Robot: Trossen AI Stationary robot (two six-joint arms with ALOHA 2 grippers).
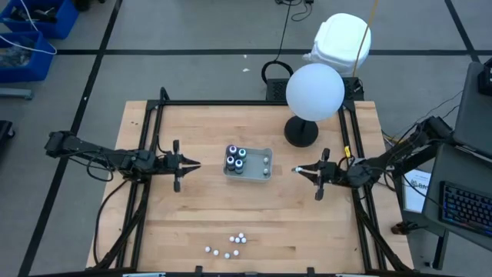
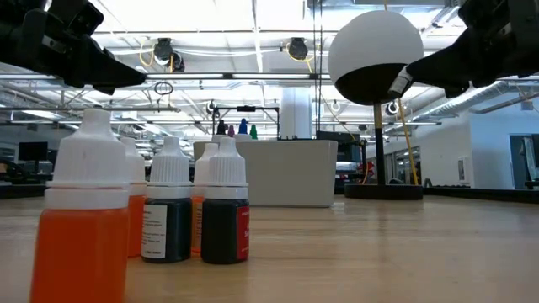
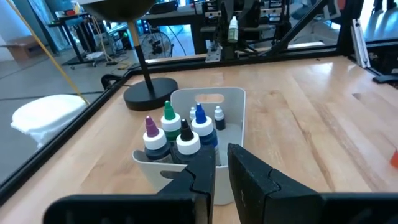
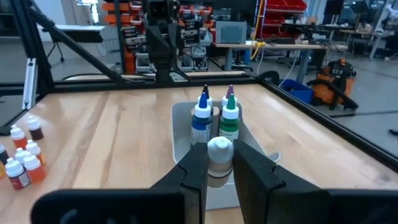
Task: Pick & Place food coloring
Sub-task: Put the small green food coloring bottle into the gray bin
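Observation:
A grey tray (image 1: 261,173) sits mid-table. At its left end stand four dark food coloring bottles (image 1: 234,159) with coloured tips (image 3: 177,134), and two tiny bottles stand at its right end. Several tiny white-capped bottles (image 1: 227,246) stand near the table's near edge and loom large in the low view (image 2: 84,227). My right gripper (image 1: 298,169) hovers right of the tray, shut on one tiny bottle (image 4: 219,155). My left gripper (image 3: 221,171) hovers left of the tray (image 1: 194,164), its fingers nearly together with nothing between them. My right gripper pinches the tiny bottle between its two fingers at their free ends. The white cap (image 4: 219,149) shows above them, and the fingers hide the body. The fingers lie about level, coming from the table's right and pointing at the tray. The bottle is lifted clear of the table (image 2: 397,82).
A lamp with a white globe (image 1: 315,91) and a black round base (image 1: 301,132) stands at the far right, close behind my right gripper. A black frame (image 1: 231,103) borders the table. Bare wood lies between the tray and the near bottles.

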